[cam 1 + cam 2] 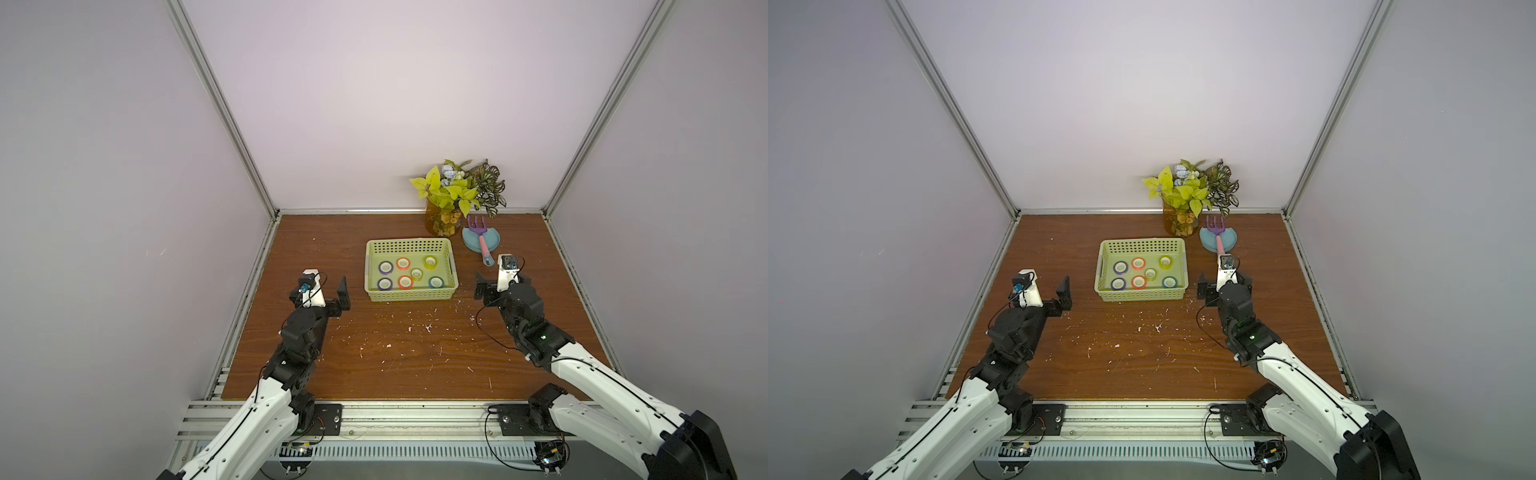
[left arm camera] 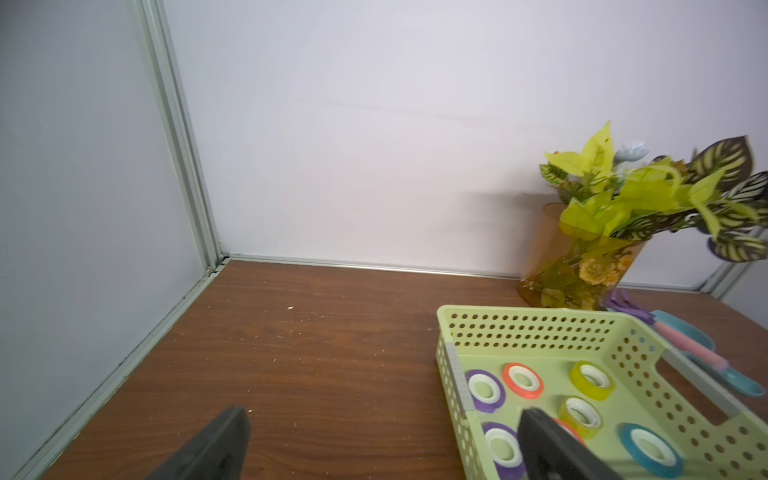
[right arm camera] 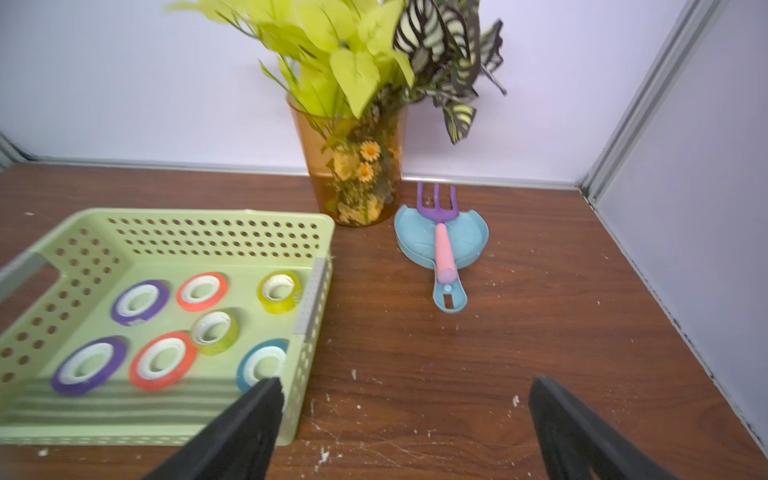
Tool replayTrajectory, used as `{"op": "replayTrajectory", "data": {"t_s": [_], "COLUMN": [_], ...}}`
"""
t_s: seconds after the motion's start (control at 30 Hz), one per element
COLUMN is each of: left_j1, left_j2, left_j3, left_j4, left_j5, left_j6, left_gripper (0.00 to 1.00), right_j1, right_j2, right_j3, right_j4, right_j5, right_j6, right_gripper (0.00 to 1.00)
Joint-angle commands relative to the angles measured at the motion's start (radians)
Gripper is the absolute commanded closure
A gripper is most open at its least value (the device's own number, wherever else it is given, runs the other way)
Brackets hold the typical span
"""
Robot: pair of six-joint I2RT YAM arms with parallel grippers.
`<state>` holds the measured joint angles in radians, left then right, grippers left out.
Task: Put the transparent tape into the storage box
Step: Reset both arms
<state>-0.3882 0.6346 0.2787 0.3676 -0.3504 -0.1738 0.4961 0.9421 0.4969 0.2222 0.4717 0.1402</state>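
In both top views the box (image 1: 409, 248) sits toward the back of the table (image 1: 395, 353). All 7 tape rolls (image 1: 417, 273) lie flat inside it, apart from one another: purple, orange and yellow in the far row, purple, orange and blue in the near row, and the pale yellow-green one between the rows. The left gripper (image 1: 326, 291) hangs near the box's left side and the right gripper (image 1: 500, 282) near its right side. Neither touches the box, and both are spread wide with nothing in them. Behind the box on the right stand a vase (image 1: 442, 222) of leaves and a dish (image 1: 469, 242) with a rake (image 1: 482, 243) lying across it. In the left wrist view the left gripper's fingers (image 2: 220, 444) stand far apart and hold nothing, with bare table and part of the box between them. 1 finger covers part of the near orange roll (image 2: 571, 430), while the other 6 rolls show whole on the box floor. The vase stands in front of the far wall. In the right wrist view the right gripper's fingers (image 3: 249, 424) are also wide apart and empty over bare, crumb-speckled table. 1 fingertip overlaps the box's near corner just by the blue roll (image 3: 262, 363). All 7 rolls show inside the box, and the rake's pink handle lies on the dish beside the vase.
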Motion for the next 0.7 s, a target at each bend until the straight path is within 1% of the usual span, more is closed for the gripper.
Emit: {"op": "replayTrajectory", "data": {"t_s": [0.0,0.1,0.17,0.33,0.43,0.53,0.6,0.67], "left_j1": [0.054,0.148,0.216,0.313,0.328,0.332,0.336,0.354], "left_j2": [0.056,0.114,0.152,0.234,0.309,0.404,0.473,0.553], "left_j3": [0.014,0.009,-0.008,-0.096,-0.135,-0.183,-0.191,-0.179], "left_j4": [0.045,0.070,0.126,0.338,0.466,0.658,0.759,0.827], "left_j5": [-0.047,0.034,0.094,0.121,0.118,0.153,0.168,0.201], "left_j6": [0.049,0.016,0.013,0.053,0.109,0.169,0.183,0.164], "left_gripper": [0.01,0.00,0.01,0.01,0.01,0.00,0.00,0.00], "right_j1": [-0.079,-0.168,-0.231,-0.323,-0.367,-0.394,-0.407,-0.417], "right_j2": [0.023,0.038,0.040,0.039,0.045,0.062,0.075,0.087], "right_j3": [-0.039,-0.084,-0.115,-0.160,-0.172,-0.179,-0.185,-0.191], "right_j4": [0.037,0.089,0.131,0.199,0.232,0.268,0.298,0.337], "right_j5": [-0.075,-0.154,-0.219,-0.275,-0.307,-0.324,-0.333,-0.338], "right_j6": [0.034,0.062,0.075,0.078,0.070,0.059,0.046,0.037], "right_gripper": [0.01,0.01,0.01,0.01,0.01,0.01,0.01,0.01]}}
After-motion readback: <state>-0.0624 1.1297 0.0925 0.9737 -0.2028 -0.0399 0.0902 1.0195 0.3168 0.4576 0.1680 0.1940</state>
